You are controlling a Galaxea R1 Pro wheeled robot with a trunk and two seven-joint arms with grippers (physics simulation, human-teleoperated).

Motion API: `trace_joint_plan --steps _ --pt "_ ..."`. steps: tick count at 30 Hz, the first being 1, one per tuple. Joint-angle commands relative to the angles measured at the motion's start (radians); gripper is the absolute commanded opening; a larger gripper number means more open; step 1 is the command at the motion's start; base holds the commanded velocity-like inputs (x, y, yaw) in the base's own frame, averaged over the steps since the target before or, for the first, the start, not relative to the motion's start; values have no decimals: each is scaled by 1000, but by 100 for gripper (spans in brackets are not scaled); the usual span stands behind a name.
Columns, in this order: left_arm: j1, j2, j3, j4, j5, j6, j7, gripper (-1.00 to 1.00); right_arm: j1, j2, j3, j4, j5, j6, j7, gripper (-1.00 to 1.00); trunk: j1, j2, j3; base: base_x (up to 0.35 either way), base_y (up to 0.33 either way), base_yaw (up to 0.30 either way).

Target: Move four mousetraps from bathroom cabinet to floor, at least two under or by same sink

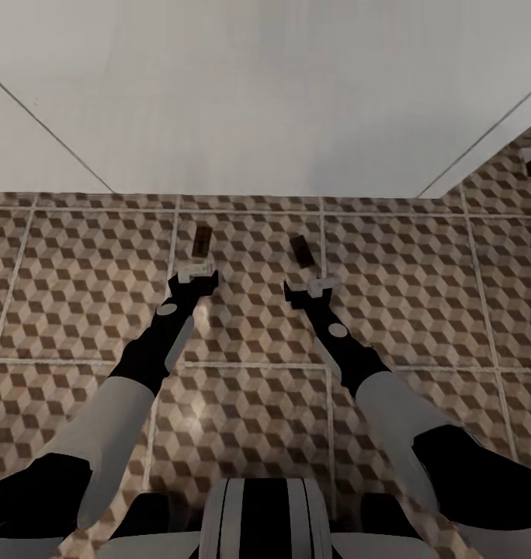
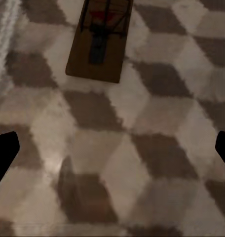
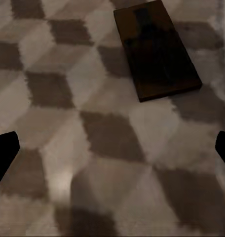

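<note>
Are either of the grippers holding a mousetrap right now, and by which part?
Nothing is held. The left gripper and right gripper are open, and one mousetrap and another mousetrap lie flat on the bathroom floor just ahead of them.

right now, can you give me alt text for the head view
Two mousetraps lie on the cube-patterned bathroom floor, one just ahead of the open left gripper, the other ahead of the open right gripper. A white surface fills the top third.
</note>
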Motion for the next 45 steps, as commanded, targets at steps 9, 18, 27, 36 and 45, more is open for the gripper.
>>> trace_joint_plan --steps 9,18,27,36,45 --pt "0 1 -5 -1 10 4 7 100 -1 -1 8 3 -11 -4 -5 100 -1 0 0 -329 0 0" --pt "0 1 -6 -1 10 4 7 100 -1 -1 8 4 -11 -4 -5 100 -1 0 0 -329 0 0" --pt "0 1 -6 -1 11 4 7 100 -1 -1 8 5 -11 -4 -5 100 -1 0 0 -306 0 0" --pt "0 1 -6 -3 10 4 7 100 0 0 8 6 -11 -4 -7 100 -1 0 0 -258 0 0" --pt "0 1 -6 -2 11 4 7 100 0 2 8 6 -11 1 -11 100 -1 0 0 -149 0 0"
